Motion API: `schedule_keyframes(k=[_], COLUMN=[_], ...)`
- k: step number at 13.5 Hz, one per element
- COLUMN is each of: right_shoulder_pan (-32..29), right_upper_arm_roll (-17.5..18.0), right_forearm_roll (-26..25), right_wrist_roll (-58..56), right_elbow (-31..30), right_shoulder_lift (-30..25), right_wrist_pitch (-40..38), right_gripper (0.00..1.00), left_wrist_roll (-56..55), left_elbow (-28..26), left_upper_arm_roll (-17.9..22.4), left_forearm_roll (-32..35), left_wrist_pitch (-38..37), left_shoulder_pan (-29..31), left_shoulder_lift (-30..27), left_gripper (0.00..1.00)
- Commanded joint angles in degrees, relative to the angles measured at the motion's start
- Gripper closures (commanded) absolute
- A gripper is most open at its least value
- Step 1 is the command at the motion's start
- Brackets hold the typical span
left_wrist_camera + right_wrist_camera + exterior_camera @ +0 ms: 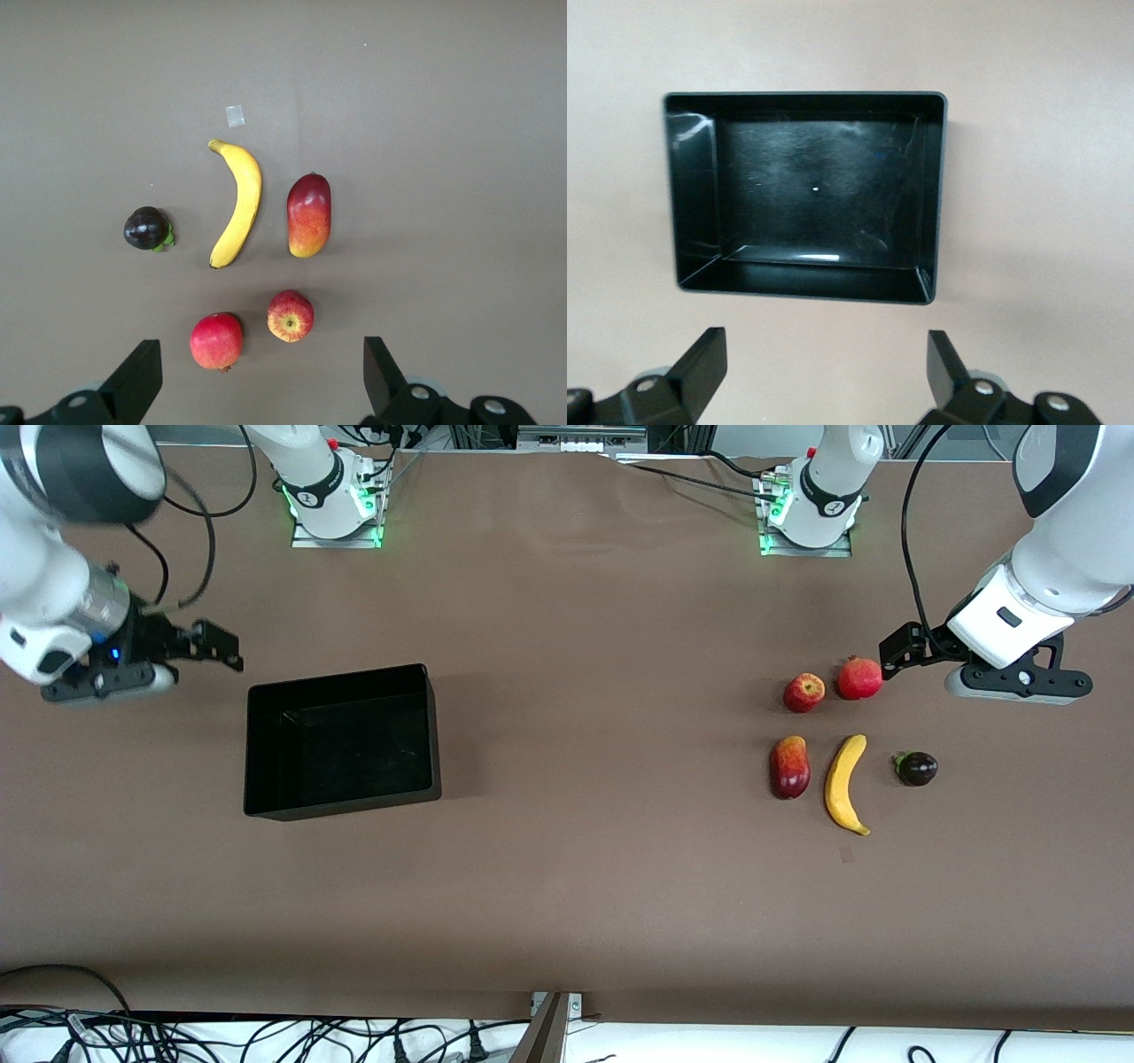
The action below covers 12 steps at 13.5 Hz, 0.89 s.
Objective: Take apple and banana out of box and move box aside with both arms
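- Plainly, the box [343, 741] is sitting empty on the tabletop [585, 886] toward the right arm's end, and nothing is lying inside it in the right wrist view either.
- Meanwhile the right gripper [220, 646] is hanging over bare tabletop just beside the box, near its corner farthest from the front camera, with its jaws standing wide apart and holding nothing.
- Over at the left arm's end, the left gripper [893, 650] is hovering just beside the pomegranate [859, 678], its jaws likewise spread open and empty.
- On that end the apple [803, 693] is resting next to the pomegranate, and the banana [846, 783] is lying nearer the front camera between the mango [790, 766] and a small dark fruit [917, 768].
- Judging by the layout, both fruits are already out and the box looks to be set aside.
- To my eye the box is looking light but stiff, with glossy, slippery walls; pinching a thin wall at the middle of each short side, one arm per side, is seeming the steadiest hold.
- As for the fruit, the apple is looking firm and apt to roll, best taken across its middle; the banana is looking softer and easily bruised, best gripped gently across its mid-length.
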Motion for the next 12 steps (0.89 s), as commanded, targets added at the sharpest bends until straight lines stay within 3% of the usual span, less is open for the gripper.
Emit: schedule_keyframes(k=[1, 3, 4, 8, 12], right_shoulder_pan=[0.13, -1.53, -4.68, -24.09, -32.12], right_upper_arm_roll=[0.13, 0.65, 3.09, 23.20, 31.23], right_forearm_roll=[-1.04, -0.78, -0.34, -1.57, -1.65], right_wrist_roll=[1.18, 0.40, 0.39, 1.09, 0.74], right_elbow=[5.92, 8.64, 9.44, 10.16, 10.16], right_shoulder_lift=[1.31, 3.59, 4.03, 4.21, 4.21], right_wrist_pitch=[-3.47, -4.18, -5.66, -6.64, -6.82], right_gripper=[0.00, 0.00, 0.00, 0.00, 0.00], left_wrist_roll=[0.00, 0.00, 0.08, 0.08, 0.08], left_elbow=[0.47, 0.56, 0.47, 0.47, 0.47], left_upper_arm_roll=[0.16, 0.16, 0.16, 0.16, 0.16], left_forearm_roll=[-0.19, -0.19, -0.19, -0.19, -0.19], left_wrist_pitch=[-1.05, -1.05, -1.05, -1.31, -1.31], left_shoulder_pan=[-0.07, -0.07, -0.07, 0.10, 0.10], left_shoulder_lift=[-0.46, -0.46, -0.46, -0.46, -0.46], left_gripper=[0.00, 0.00, 0.00, 0.00, 0.00])
